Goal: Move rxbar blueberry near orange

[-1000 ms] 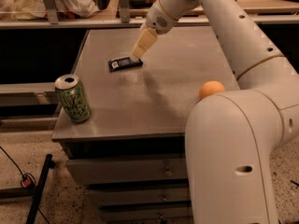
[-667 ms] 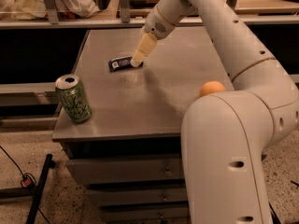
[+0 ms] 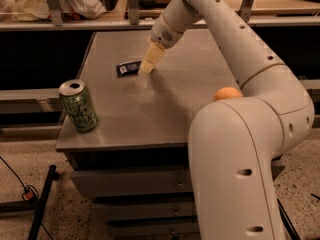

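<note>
The rxbar blueberry is a small dark flat bar with a pale label patch. It lies on the grey table towards the far left. My gripper reaches down from the white arm, with its tip at the right end of the bar and low over the table. The orange sits at the right side of the table, partly hidden behind the arm's large white body.
A green drink can stands upright near the front left corner of the table. The arm's white base fills the right foreground. A shelf rail with cloth bundles runs behind the table. Cables and a black leg lie on the floor at the lower left.
My gripper has come down and slightly left, closer to the right end of the bar. The bar, can and orange have not moved.
</note>
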Motion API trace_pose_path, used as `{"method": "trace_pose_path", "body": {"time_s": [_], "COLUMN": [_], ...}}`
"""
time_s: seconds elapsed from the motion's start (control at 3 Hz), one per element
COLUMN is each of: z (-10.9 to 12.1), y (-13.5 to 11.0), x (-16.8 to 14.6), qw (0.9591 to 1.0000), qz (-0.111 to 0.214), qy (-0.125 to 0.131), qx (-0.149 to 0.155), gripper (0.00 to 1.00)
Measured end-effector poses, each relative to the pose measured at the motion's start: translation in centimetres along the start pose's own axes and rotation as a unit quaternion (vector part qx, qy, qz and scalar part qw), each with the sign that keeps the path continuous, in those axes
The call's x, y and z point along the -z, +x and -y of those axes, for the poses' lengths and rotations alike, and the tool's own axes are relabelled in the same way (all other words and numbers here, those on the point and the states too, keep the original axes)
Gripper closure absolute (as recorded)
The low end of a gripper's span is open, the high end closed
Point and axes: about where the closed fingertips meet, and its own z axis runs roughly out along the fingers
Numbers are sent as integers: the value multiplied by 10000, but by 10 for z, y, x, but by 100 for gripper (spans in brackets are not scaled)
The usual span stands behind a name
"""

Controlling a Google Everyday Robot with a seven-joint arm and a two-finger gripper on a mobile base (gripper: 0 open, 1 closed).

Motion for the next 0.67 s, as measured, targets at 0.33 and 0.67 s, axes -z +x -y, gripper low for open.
{"method": "trace_pose_path", "body": {"time_s": [0.33,0.67], "z": [4,8], "y": [2,2], "x": [-6,-9], "qw": [9999,9996], "qz": [-13,96], "qy": [121,241], "qx": [-32,-109], "gripper": [0,0]}}
